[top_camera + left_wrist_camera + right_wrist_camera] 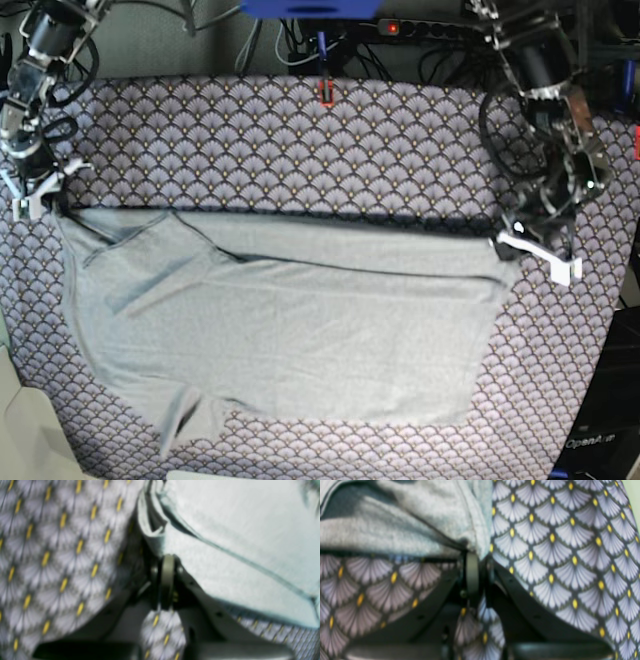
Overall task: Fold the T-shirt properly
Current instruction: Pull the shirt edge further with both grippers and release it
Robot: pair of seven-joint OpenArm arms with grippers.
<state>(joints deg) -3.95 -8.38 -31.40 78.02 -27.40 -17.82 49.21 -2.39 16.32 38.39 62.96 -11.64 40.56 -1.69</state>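
We see the grey T-shirt (290,320) spread wide across the purple scallop-patterned table cloth (300,140), its long upper edge lifted taut between the two arms. In the base view the right gripper (45,200) sits at the shirt's top left corner, and the left gripper (515,245) at the shirt's top right corner.

In the right wrist view the right gripper (476,555) has its jaws pressed together on a corner of the T-shirt (415,525), the fabric bunching just above the pads, with the table cloth (557,542) beside and below it.

In the left wrist view (a blurred one) the left gripper (167,560) has its jaws together on the hem of the T-shirt (237,542), a folded edge of fabric rising just above them; the table cloth (62,555) fills the side away from the shirt.

Below the lifted edge the shirt lies on the cloth, one sleeve (190,420) sticking out at the shirt's lower left, another sleeve folded over near the right gripper.
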